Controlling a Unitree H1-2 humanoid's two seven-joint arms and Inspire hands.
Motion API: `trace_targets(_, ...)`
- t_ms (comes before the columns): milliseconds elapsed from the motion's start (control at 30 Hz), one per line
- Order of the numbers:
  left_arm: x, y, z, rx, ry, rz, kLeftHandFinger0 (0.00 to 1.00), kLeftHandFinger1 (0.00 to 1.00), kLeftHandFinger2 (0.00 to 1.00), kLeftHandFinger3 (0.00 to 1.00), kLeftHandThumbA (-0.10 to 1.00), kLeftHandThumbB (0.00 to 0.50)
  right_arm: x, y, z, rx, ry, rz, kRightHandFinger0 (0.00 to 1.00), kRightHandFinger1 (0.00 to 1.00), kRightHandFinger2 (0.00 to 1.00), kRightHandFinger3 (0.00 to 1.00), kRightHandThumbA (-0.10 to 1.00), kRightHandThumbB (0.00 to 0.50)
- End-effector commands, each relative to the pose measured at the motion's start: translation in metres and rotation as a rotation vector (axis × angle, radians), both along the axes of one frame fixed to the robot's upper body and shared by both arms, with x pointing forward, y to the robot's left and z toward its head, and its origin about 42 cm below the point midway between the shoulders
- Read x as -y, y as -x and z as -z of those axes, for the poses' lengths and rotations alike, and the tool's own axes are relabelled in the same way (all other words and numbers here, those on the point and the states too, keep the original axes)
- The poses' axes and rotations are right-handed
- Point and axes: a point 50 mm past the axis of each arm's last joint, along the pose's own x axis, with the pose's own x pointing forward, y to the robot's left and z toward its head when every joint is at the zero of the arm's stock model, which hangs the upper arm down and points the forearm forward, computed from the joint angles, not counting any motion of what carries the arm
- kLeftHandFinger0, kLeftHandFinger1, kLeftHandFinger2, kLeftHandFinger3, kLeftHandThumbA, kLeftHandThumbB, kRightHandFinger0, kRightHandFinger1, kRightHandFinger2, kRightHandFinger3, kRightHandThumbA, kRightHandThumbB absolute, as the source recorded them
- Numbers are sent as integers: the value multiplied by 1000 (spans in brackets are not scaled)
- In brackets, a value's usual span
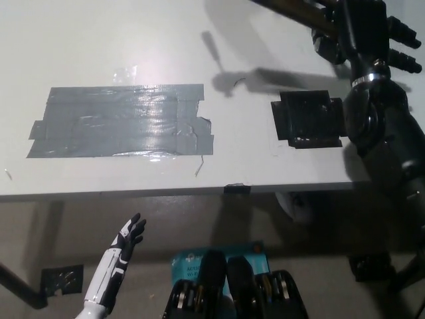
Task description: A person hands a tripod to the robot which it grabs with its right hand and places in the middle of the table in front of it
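Right robot hand (362, 30) touched tripod (292, 12) over desk (99, 53) far right corner; you couldn't tell grip. Tripod stretched away leftward. Desk middle lay left, nearer. Left robot hand (129, 234) hung wide, low.

Single head camera, steeply down over the table's (99, 40) near edge

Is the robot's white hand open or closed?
Open. The white left hand holds nothing and its fingers are spread apart. It hangs below the front edge of the table.
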Motion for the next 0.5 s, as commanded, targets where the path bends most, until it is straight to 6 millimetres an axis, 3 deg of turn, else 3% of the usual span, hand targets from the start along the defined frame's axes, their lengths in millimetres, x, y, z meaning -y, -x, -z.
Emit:
trace_targets(0, -2, -4, -10, 62, -14, 38, 1000, 1000, 1000, 1000, 1000, 261, 14, 2, -17, 145, -10, -29, 0, 354, 811, 810, -100, 212)
trace_targets(67, -3, -6, -10, 64, -19, 37, 1000, 1000, 1000, 1000, 1000, 267, 18, 2, -6, 126, -11, -26, 0, 324, 798, 788, -100, 206)
trace_targets(233, -2, -6, -11, 64, -20, 40, 1000, 1000, 1000, 1000, 1000, 261, 32, 4, 31, 57, 17, 0, 0, 367, 831, 885, -100, 197)
trace_targets(300, -2, -7, -12, 64, -18, 39, 1000, 1000, 1000, 1000, 1000, 263, 33, 3, 35, 46, 24, 3, 0, 364, 826, 884, -100, 189)
trace_targets(467, -2, -7, -11, 64, -21, 43, 1000, 1000, 1000, 1000, 1000, 262, 44, 5, 67, -54, 51, 26, 0, 393, 854, 904, -100, 218)
